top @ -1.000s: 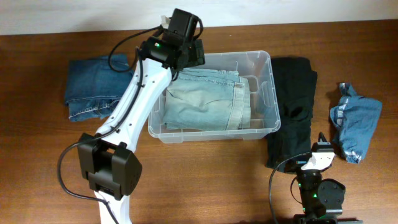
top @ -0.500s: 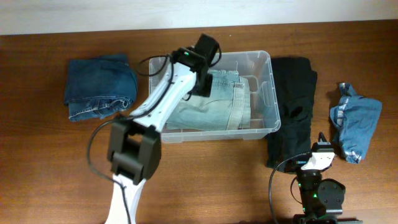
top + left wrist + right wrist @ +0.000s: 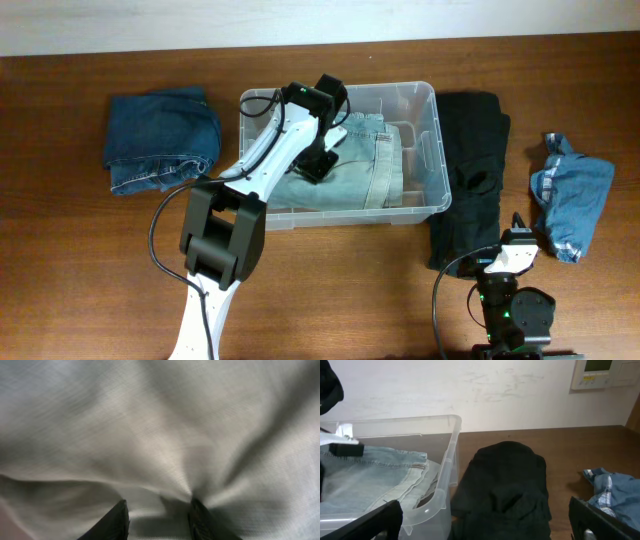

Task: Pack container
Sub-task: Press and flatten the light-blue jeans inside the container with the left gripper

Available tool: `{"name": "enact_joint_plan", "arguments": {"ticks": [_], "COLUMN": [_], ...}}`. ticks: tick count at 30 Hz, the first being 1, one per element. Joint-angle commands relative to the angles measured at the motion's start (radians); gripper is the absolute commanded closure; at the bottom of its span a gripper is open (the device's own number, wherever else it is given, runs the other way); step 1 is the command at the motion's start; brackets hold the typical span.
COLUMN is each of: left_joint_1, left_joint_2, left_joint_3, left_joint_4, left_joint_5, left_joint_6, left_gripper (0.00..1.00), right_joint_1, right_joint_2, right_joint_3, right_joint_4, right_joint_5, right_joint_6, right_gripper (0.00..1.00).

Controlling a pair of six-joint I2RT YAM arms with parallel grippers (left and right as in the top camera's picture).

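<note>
Looking down from overhead, the container [image 3: 420, 150] sits on the table [image 3: 330, 290], with dark blue jeans [image 3: 160, 140] off its left side and a black garment [image 3: 475, 170] just beside its right. The left gripper [image 3: 318, 165] is down inside it on pale jeans [image 3: 365, 170], tips hidden. Up close, its fingers [image 3: 117, 520] stand apart in blurred cloth; whether they pinch it I cannot tell. The right gripper [image 3: 516, 232], nearer than the container, spreads its fingers [image 3: 385, 520] wide, holding nothing.
</note>
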Motion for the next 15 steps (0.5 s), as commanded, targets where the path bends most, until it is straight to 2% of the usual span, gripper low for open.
{"name": "enact_joint_plan", "arguments": {"ticks": [1, 6, 10, 15], "left_joint_1": [0.003, 0.003, 0.003, 0.003], "left_joint_2": [-0.004, -0.004, -0.004, -0.005], "left_joint_3": [0.003, 0.007, 0.037, 0.206], "left_joint_4": [-0.068, -0.17, -0.158, -0.1], "left_joint_5": [0.064, 0.061, 0.061, -0.005], "left_joint_6": [0.141, 0.208, 0.204, 0.147], "left_gripper": [0.62, 0.74, 0.75, 0.75], "right_joint_1": [0.001, 0.001, 0.001, 0.001], "right_joint_2": [-0.006, -0.006, -0.006, -0.006], "right_joint_3": [-0.005, -0.005, -0.005, -0.005], "right_joint_4": [-0.004, -0.004, -0.004, -0.004], "right_joint_5": [-0.006, -0.006, -0.006, -0.006], "right_joint_6": [-0.007, -0.007, -0.007, -0.007], "right_gripper": [0.02, 0.02, 0.02, 0.02]}}
